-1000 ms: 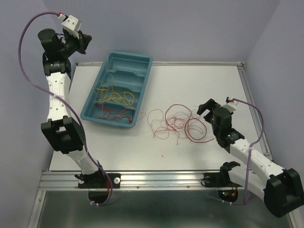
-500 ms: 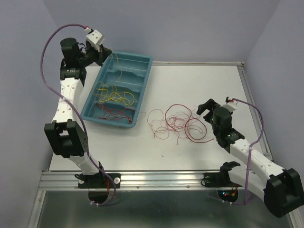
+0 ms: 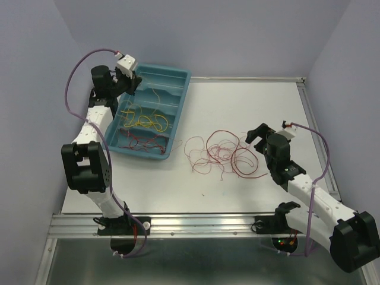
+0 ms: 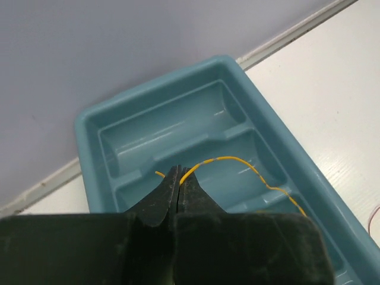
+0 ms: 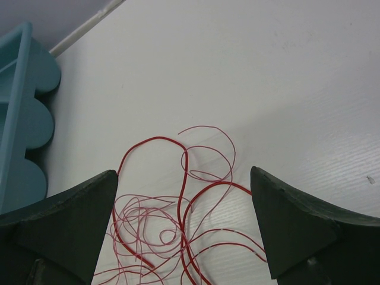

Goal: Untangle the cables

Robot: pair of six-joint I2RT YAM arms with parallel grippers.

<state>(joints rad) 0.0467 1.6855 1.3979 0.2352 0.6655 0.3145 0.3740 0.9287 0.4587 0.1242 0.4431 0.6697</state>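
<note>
My left gripper (image 3: 132,77) hangs over the far left end of the teal tray (image 3: 181,75). In the left wrist view it (image 4: 179,172) is shut on a yellow wire (image 4: 237,161) that curves down into the tray (image 4: 95,113). More yellow wires (image 3: 145,120) and some red wires (image 3: 144,141) lie in the tray. A loose tangle of red wires (image 3: 222,153) lies on the table, also seen in the right wrist view (image 5: 172,219). My right gripper (image 3: 258,134) is open and empty just right of that tangle, its jaws (image 5: 184,219) spread wide above it.
The white table (image 3: 249,101) has a raised rail along its far and right edges. The metal front rail (image 3: 196,224) carries both arm bases. Purple walls close in the left, far and right sides.
My left arm swung right and down from the far left corner to over the tray's far end, carrying the yellow wire. The right arm and the red tangle have not moved.
</note>
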